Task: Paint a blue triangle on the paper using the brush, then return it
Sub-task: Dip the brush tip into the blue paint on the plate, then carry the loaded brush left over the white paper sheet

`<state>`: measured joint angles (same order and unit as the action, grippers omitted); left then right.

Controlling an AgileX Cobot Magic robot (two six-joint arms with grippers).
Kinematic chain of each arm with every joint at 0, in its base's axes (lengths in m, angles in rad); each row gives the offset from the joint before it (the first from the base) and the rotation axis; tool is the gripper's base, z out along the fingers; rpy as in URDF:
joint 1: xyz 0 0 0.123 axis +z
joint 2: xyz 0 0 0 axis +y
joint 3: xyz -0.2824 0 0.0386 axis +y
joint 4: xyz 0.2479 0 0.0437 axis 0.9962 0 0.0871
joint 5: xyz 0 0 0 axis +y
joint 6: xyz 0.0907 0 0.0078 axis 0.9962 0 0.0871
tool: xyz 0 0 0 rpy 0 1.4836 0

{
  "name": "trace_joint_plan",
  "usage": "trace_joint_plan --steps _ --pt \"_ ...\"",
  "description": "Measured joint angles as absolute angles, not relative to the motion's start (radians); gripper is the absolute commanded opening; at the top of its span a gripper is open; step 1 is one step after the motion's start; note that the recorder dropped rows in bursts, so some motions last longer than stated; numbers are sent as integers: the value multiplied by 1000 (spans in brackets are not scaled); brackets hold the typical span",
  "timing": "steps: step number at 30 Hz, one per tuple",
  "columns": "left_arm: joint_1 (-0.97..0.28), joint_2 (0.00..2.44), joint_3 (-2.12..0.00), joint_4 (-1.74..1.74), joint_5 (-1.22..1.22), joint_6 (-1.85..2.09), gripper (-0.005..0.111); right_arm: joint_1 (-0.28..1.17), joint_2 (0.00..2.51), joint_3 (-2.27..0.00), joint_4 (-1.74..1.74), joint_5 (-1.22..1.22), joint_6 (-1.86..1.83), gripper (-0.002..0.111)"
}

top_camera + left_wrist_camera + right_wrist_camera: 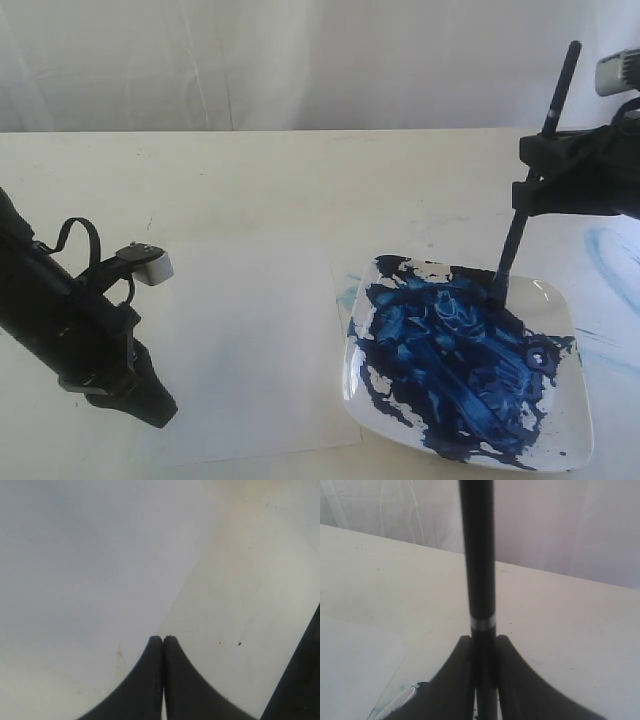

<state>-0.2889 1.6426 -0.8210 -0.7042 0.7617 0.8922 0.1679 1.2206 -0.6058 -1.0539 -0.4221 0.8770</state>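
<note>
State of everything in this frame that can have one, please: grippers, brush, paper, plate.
brush: near upright, held, tip down in the paint on the plate.
right gripper: jaws shut on the brush.
left gripper: jaws shut, holding nothing.
paper: lying flat, unpainted.
plate: smeared with dark-blue paint.

The brush (pixel 519 222) tip is lost in the dark paint on the plate (pixel 556 299), bristles indistinguishable; in the right wrist view the handle's top runs off the edge and only a plate corner shows

Near-upright brush (pixel 513 243), flat off-white paper (pixel 250 340)
</note>
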Motion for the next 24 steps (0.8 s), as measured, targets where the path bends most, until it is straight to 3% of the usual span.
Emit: trace_joint_plan --steps 16,24 --pt "-289 1643 -821 -704 762 892 0 168 1217 -606 -1231 -402 1052 0" --pt "-289 1643 -821 -701 750 892 0 168 1072 -606 -1234 -395 1052 0"
